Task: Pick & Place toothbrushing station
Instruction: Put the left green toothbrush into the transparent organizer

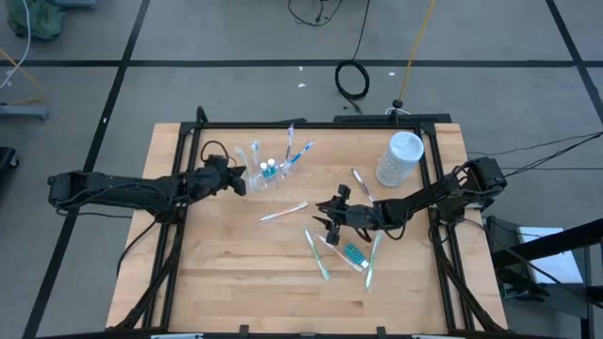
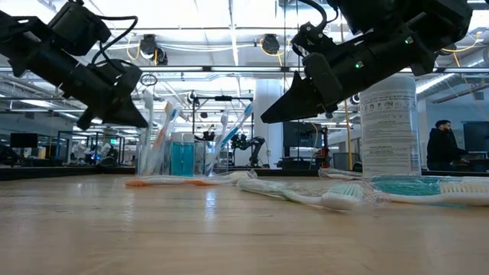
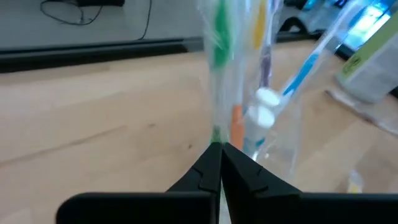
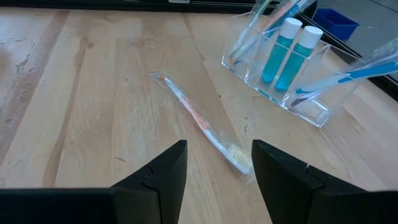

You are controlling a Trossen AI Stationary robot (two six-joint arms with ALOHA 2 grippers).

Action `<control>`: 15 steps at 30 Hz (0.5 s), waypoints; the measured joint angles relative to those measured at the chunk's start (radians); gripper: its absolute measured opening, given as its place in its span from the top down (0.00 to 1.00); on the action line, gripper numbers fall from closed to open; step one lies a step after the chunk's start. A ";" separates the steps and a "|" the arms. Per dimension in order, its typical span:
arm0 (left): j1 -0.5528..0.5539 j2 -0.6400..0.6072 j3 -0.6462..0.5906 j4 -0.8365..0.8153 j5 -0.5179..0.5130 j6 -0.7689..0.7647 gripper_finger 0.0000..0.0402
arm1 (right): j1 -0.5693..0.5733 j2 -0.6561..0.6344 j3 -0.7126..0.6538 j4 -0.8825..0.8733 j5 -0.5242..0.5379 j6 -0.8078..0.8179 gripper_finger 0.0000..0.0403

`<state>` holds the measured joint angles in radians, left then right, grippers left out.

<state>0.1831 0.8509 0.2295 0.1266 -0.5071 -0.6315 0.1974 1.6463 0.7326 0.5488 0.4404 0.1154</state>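
While the wooden table (image 1: 236, 273) (lab hall behind) holds scattered toothbrushes (image 1: 317, 254), left gripper (image 1: 240, 180) sits clenched at nine o'clock of the clear holder (image 1: 273, 172); right gripper (image 1: 327, 213) gapes empty.

A wooden counter (image 1: 226, 273) with a black frame along its edges stands on a grey floor (image 1: 188, 38) marked with dark lines. On the far right part of the counter stands a tall white cylindrical container (image 1: 399, 158) with a lid and a printed label. On the floor beyond the far edge lies a coiled black cable (image 1: 353, 80), and beside it a yellow cable (image 1: 415, 47) runs away. In the low view, a person (image 2: 441, 145) in dark clothes stands far behind on the right.
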 joint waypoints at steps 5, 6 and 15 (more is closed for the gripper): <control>-0.025 0.000 0.000 -0.015 0.019 0.001 0.99 | 0.000 0.000 0.000 0.000 0.000 0.015 0.58; -0.027 0.000 0.000 -0.017 0.028 0.007 0.99 | 0.000 0.000 0.000 0.000 0.000 0.015 0.58; -0.029 0.000 0.007 -0.028 0.074 0.010 0.83 | 0.000 0.000 0.000 0.000 0.000 0.006 0.58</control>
<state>0.1539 0.8505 0.2363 0.0990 -0.4335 -0.6216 0.1978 1.6463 0.7326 0.5488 0.4404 0.1215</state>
